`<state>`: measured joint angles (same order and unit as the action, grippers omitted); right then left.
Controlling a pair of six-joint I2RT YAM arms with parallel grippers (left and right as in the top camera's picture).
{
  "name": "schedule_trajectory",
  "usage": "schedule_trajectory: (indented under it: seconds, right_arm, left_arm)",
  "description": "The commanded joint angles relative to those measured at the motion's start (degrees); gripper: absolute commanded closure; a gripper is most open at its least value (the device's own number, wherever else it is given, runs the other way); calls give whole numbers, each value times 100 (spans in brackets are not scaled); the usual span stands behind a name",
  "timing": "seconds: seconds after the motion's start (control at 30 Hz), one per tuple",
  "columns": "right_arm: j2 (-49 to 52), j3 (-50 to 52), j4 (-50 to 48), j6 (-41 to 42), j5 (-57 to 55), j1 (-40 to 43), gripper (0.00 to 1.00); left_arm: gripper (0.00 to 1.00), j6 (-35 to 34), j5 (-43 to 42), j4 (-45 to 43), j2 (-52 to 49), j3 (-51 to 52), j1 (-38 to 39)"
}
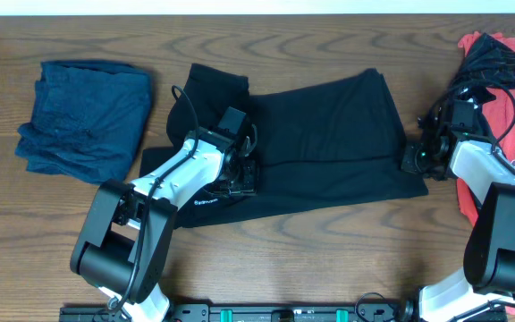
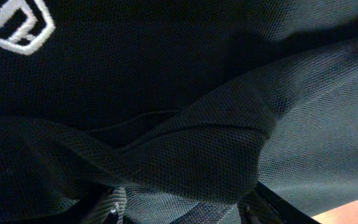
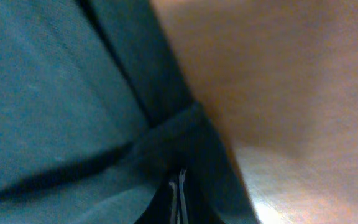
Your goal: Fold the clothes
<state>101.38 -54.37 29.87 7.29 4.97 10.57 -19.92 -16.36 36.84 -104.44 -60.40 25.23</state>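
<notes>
Mid-fold: left tool [image 1: 242, 176] and right tool [image 1: 412, 159] are each at the black shirt [image 1: 329, 125]; next probably means lifting both ends together.

Bare brown wooden table [image 1: 329, 259].
Its grain runs left to right; a white strip [image 1: 329, 5] borders the far edge, a black rail [image 1: 266, 313] with green marks the near.

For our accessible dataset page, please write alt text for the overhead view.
Two robot arms reach down to a black shirt spread on a wooden table: the left tool is at its left part, the right tool at its right edge. A folded dark blue garment lies far left, a red clothes pile far right.
</notes>
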Motion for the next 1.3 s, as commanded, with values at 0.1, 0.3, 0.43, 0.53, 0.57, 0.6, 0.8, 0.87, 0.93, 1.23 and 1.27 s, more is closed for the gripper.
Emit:
schedule_trajectory:
  seconds: [0.1, 0.3, 0.43, 0.53, 0.57, 0.6, 0.8, 0.87, 0.93, 1.23, 1.27]
  right_arm:
    - [160, 214, 557, 730, -1759, 76, 99]
    - [96, 214, 1154, 1429, -2341, 181, 99]
    - [-55, 214, 1495, 1755, -2577, 186, 99]
    - [-216, 214, 1534, 1757, -2568, 186, 99]
    - [-291, 214, 1554, 1757, -2568, 186, 99]
    - [-389, 214, 1585, 1755, -2570, 186, 99]
    - [-1047, 214, 1641, 1727, -2435, 179, 99]
    - [-1248, 214, 1606, 1668, -2332, 179, 99]
    - [-1427, 214, 1484, 1513, -2105, 179, 98]
    - [-2022, 214, 890, 533, -319, 173, 89]
    - [-2085, 214, 866, 446, -164, 173, 88]
  left_arm:
    - [41, -76, 195, 525, -422, 391, -7]
    - [41, -74, -267, 981, -422, 391, -4]
    - [41, -76, -402, 1084, -420, 391, 98]
    - [41, -76, -402, 1082, -404, 391, 251]
    - [40, -74, -400, 1078, -380, 389, 299]
    - [40, -52, -396, 1064, -339, 389, 354]
    - [40, -37, -343, 1003, 341, 385, 481]
    - [40, -79, -72, 1012, 710, 382, 479]
    - [40, -136, 400, 1025, 1169, 378, 479]
    - [10, -136, 1600, 337, 2813, 378, 205]
    - [10, -131, 1596, 199, 2870, 376, 63]
